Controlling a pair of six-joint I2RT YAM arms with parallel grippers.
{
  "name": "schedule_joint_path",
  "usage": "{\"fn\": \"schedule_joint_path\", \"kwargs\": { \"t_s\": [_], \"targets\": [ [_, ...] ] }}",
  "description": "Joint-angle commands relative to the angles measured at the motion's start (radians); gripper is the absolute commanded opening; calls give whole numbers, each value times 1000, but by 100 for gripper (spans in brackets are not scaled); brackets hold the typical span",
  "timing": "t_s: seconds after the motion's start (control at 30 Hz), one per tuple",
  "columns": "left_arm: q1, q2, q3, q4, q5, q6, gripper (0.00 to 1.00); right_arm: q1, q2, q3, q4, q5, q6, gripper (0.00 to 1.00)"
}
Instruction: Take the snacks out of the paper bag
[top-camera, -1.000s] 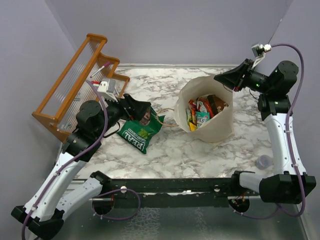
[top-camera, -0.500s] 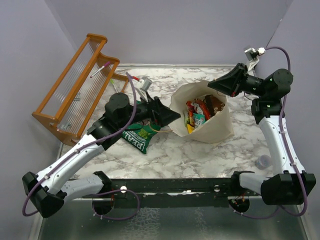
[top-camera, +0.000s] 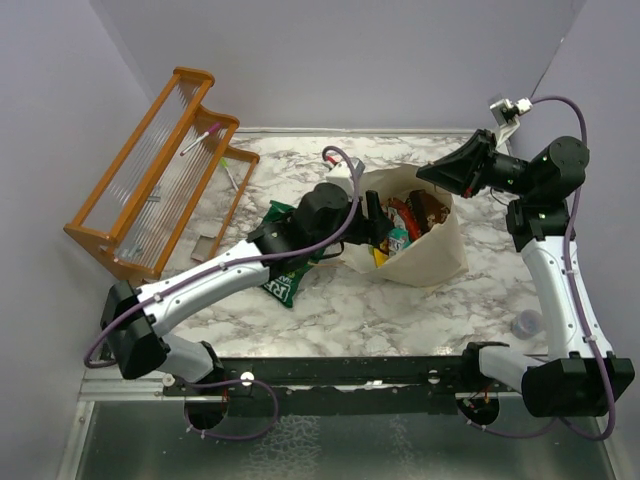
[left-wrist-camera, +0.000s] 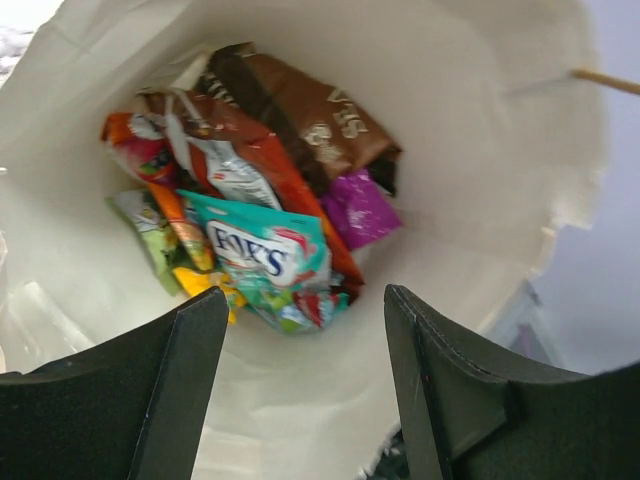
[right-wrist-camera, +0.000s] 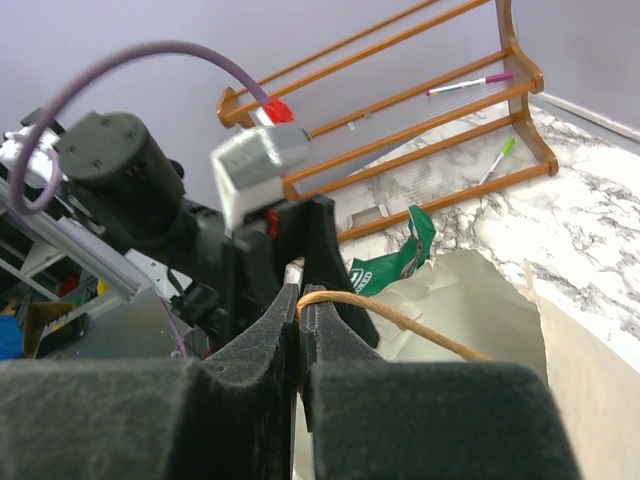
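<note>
The paper bag (top-camera: 432, 256) stands right of the table's centre, its mouth wide. My right gripper (top-camera: 427, 172) is shut on the bag's brown cord handle (right-wrist-camera: 385, 313) at the far rim. At the near-left rim my left gripper (left-wrist-camera: 305, 295) is open, looking down into the bag with nothing between its fingers. The snacks lie at the bottom: a teal packet (left-wrist-camera: 265, 255), a brown one (left-wrist-camera: 310, 110), a magenta one (left-wrist-camera: 360, 205), a red-orange one (left-wrist-camera: 135, 150) and a yellow one (left-wrist-camera: 205, 285). A green bag (top-camera: 283, 280) lies on the table, partly under my left arm.
An orange wooden rack (top-camera: 150, 170) with pens on it leans at the back left. A small clear cup (top-camera: 527, 323) sits near the right arm's base. Purple walls close in the left, back and right sides.
My left arm has swung right from over the green bag to the paper bag's mouth, and its jaws have narrowed somewhat. The right gripper has kept its hold on the handle.
</note>
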Motion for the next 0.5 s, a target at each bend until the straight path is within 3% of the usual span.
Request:
{"fn": "schedule_joint_path", "kwargs": {
  "t_s": [0.0, 0.17, 0.47],
  "targets": [
    [-21, 91, 61, -36, -176, 10, 67, 6, -32, 43, -60, 18, -64, 2],
    [-35, 238, 171, -66, -232, 24, 74, 6, -38, 35, -68, 17, -85, 2],
    [-38, 477, 375, -136, -285, 50, 68, 6, -54, 35, -101, 20, -118, 2]
  ]
}}
